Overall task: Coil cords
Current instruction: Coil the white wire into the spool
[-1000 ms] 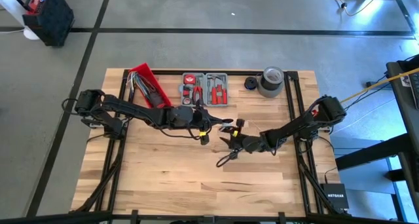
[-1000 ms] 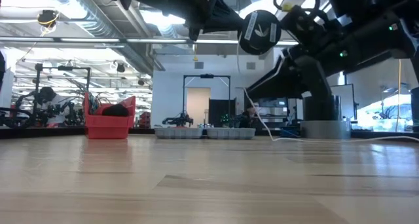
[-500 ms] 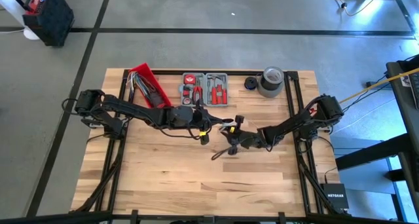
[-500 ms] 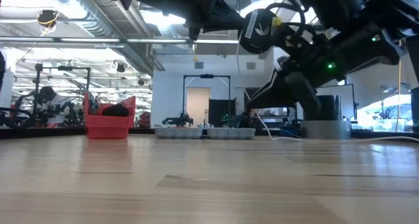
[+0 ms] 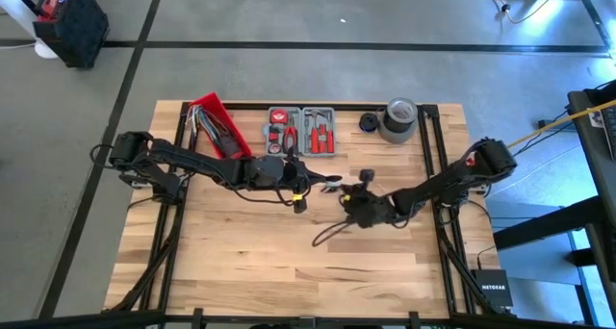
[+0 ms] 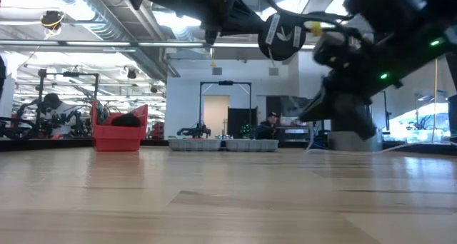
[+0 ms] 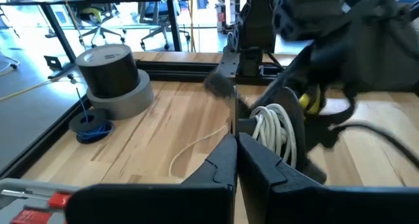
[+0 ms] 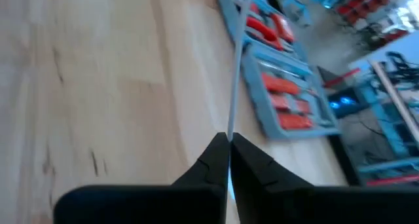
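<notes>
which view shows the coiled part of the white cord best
The left wrist view: the white cord shows as stacked loops just beyond the shut left gripper. The right wrist view shows only a taut strand pinched in the right gripper. The high view gives a small pale speck, and the low view shows no clear coil.

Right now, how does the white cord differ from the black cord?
The white cord is partly bunched into loops by the right arm; the black cord is that arm's own cable, hanging in one loose curve. The right pincer is shut on a strand of the white cord; the black cord is fixed to that arm, not held in the pincer. Both are thin.
</notes>
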You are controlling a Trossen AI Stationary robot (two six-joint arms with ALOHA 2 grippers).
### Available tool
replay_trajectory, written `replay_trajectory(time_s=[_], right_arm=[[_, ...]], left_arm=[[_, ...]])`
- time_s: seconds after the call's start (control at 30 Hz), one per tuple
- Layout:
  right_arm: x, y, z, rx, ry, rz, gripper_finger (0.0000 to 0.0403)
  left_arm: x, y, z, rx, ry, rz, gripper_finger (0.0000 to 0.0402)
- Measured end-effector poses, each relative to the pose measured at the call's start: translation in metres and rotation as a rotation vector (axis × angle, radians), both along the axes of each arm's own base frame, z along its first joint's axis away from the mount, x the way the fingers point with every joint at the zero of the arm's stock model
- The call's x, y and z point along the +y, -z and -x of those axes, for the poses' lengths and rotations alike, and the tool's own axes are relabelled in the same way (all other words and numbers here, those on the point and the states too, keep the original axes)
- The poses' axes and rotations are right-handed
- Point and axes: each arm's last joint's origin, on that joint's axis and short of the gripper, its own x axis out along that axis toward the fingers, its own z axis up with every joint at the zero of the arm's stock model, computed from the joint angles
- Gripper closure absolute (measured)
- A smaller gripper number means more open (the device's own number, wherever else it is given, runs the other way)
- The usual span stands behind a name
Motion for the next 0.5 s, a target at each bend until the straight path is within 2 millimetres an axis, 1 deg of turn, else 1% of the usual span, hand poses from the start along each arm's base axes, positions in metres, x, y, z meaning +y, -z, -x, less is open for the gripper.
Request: replay_trajectory(time_s=[0.13, 0.23, 0.33, 0.5], right_arm=[[0.005, -0.009, 0.016, 0.016, 0.031, -0.009, 0.0398], [0.005, -0.02, 0.025, -0.008, 0.066, -0.026, 0.0395], [0.003, -0.036, 0.033, -0.073, 0.094, -0.074, 0.0391], [-0.001, -0.069, 0.044, -0.228, 0.087, -0.223, 0.039]], left_arm=[[0.0, 0.0, 0.001, 0.007, 0.001, -0.004, 0.0401], [0.0, 0.0, 0.001, 0.014, 0.006, -0.024, 0.0402], [0.0, 0.002, 0.001, 0.032, 0.009, -0.037, 0.0402], [0.001, 0.004, 0.001, 0.053, 0.012, -0.057, 0.0401]])
